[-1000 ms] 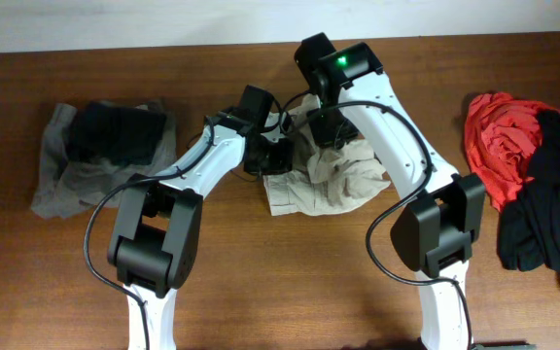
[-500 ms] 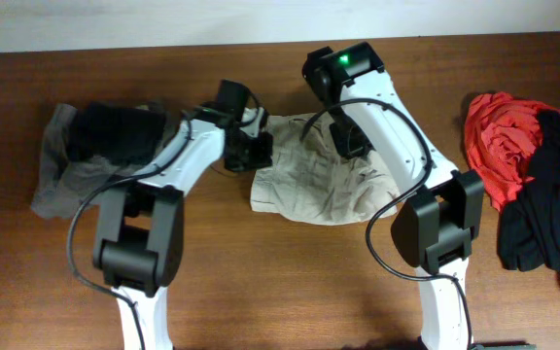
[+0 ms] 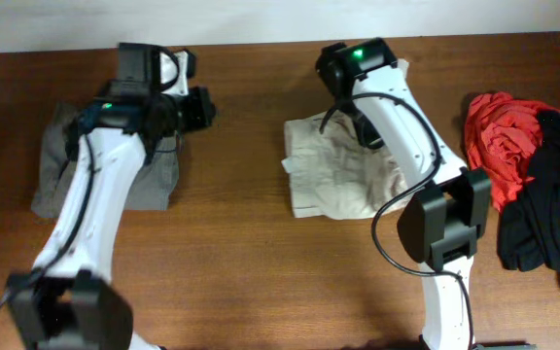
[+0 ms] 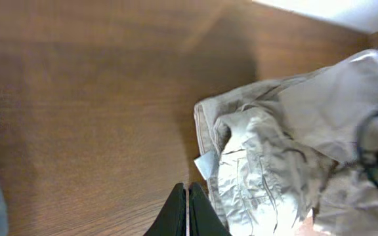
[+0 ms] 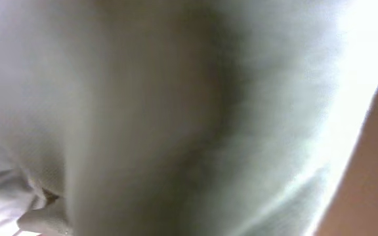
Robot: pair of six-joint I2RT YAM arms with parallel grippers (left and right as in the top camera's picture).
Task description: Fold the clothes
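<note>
The beige khaki shorts (image 3: 343,175) lie crumpled on the table's middle right, with an edge lifted toward the back by my right gripper (image 3: 363,124). That gripper is buried in the cloth, and blurred beige fabric (image 5: 176,118) fills the right wrist view and hides its fingers. My left gripper (image 3: 204,107) is shut and empty above bare wood, well to the left of the shorts. The left wrist view shows its closed fingers (image 4: 188,208) beside the shorts (image 4: 274,164) and their small white label (image 4: 205,165).
A grey garment (image 3: 61,180) with a black piece on it lies at the far left under my left arm. A red garment (image 3: 499,136) and a black one (image 3: 552,209) are heaped at the right edge. A white wall runs along the back.
My left gripper let go of the shorts and swung left and back, over bare wood. My right gripper pulled the shorts a little to the right.
</note>
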